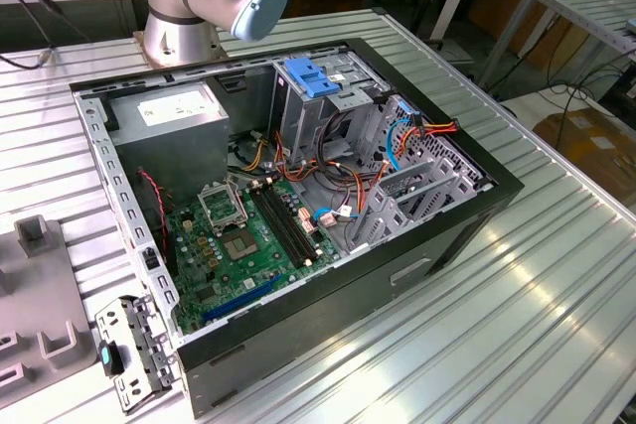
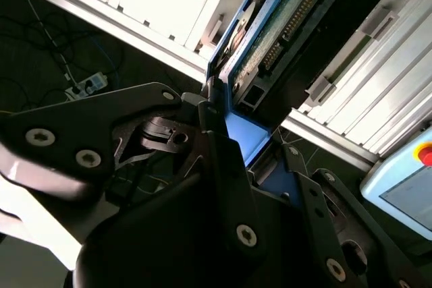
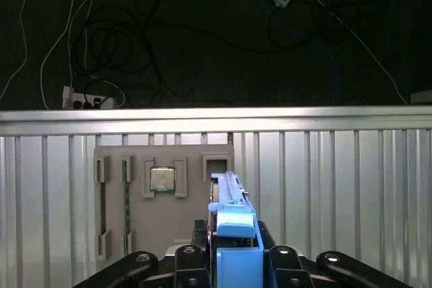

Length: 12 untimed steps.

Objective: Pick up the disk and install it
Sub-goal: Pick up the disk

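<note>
disk (image 3: 228, 190) is held tight by the jaws, which are clenched on its two flat sides in both wrist views. it is kept standing on its thin edge, so that one blue side rail (image 3: 237, 231) is turned toward the first wrist view. it is probably held this way so that it cannot slip and the rails are left free. under it a grey holder plate (image 3: 135, 234) with a small chip (image 3: 162, 179) is laid on the ribbed metal surface (image 3: 337, 187). the disk is lifted clear of that plate. in the exterior view the computer case (image 1: 397, 275) is left with its side off, so the drive cage (image 1: 343, 106) with its blue latch plate (image 1: 313, 78) can be reached. no disk is seen fitted there yet.
</note>
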Available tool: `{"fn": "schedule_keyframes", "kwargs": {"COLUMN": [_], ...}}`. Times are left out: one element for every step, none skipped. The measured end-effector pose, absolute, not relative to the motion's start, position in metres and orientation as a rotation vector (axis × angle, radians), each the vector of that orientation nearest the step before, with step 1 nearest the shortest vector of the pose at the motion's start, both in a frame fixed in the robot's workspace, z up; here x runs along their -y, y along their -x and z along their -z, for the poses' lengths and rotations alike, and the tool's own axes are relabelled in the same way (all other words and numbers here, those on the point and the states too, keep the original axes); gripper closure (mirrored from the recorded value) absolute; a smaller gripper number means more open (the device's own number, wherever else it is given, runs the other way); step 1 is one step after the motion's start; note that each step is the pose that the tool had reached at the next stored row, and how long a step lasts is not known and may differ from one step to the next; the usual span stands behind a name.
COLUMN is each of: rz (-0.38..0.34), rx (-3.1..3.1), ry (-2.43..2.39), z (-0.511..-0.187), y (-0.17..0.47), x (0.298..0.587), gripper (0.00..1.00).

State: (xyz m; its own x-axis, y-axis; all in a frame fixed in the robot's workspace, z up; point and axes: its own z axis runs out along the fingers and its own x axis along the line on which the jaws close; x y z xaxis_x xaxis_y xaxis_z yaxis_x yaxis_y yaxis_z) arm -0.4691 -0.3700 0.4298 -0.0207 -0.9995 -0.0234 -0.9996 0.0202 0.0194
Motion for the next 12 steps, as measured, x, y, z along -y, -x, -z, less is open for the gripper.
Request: {"fn": "schedule_keyframes", "kwargs": {"rz": [-0.047, -0.047, -0.047, -0.047, -0.047, -0.047, -0.047, -0.048, -0.048, -0.048, -0.048, -0.048], "rx": [-2.242, -2.242, -2.242, -2.242, -2.242, -2.241, -2.241, -2.241, -2.241, -2.241, -2.241, -2.241], "ry": [2.196, 2.196, 2.196, 2.196, 2.196, 2.196, 2.196, 2.196, 2.196, 2.196, 2.196, 2.196], "z": [-0.4311, -0.4325, -0.4338, -0.4352, -0.4365, -0.4384, -0.4401, -0.4404, -0.4404, -0.4404, -0.4405, -0.4405], "y": [0.4691, 0.4691, 0.4691, 0.4691, 0.4691, 0.4691, 0.4691, 0.4691, 0.4691, 0.4691, 0.4691, 0.4691], "x": [0.3700, 0.3700, 0.3700, 0.3700, 0.3700, 0.3700, 0.3700, 0.3700, 0.3700, 0.3700, 0.3700, 0.3700], "gripper": [0.63, 0.63, 0.63, 0.63, 0.63, 0.63, 0.63, 0.63, 0.63, 0.63, 0.63, 0.63]}}
